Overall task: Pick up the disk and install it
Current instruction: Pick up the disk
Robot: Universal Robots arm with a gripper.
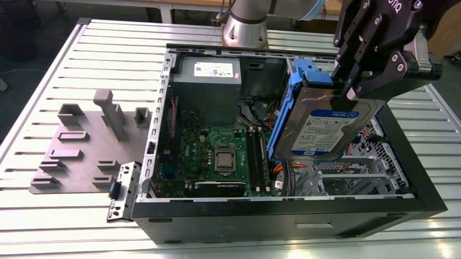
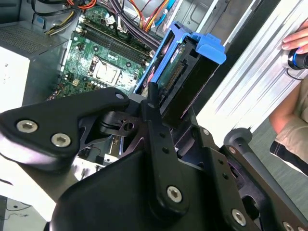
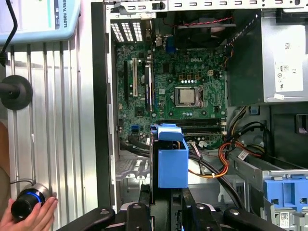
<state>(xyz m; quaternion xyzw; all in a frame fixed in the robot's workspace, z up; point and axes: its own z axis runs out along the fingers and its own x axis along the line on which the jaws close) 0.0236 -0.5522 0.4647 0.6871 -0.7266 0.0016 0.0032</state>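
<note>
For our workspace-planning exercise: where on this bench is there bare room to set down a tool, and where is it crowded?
Free in the exterior view: slatted table between the grey fixture plate and its near edge, and beyond the plate. Crowded: inside the computer case, beside the motherboard, where the gripper holds the disk.

The gripper, at two o'clock in the exterior view, is matte black, built of flat, rounded finger links hinged one to another. In the second wrist view, round silver screw heads sit at the joints. White lettering marks its body. At twelve o'clock, the arm is a silver-grey tube, with a pale blue cap beside it.
</note>
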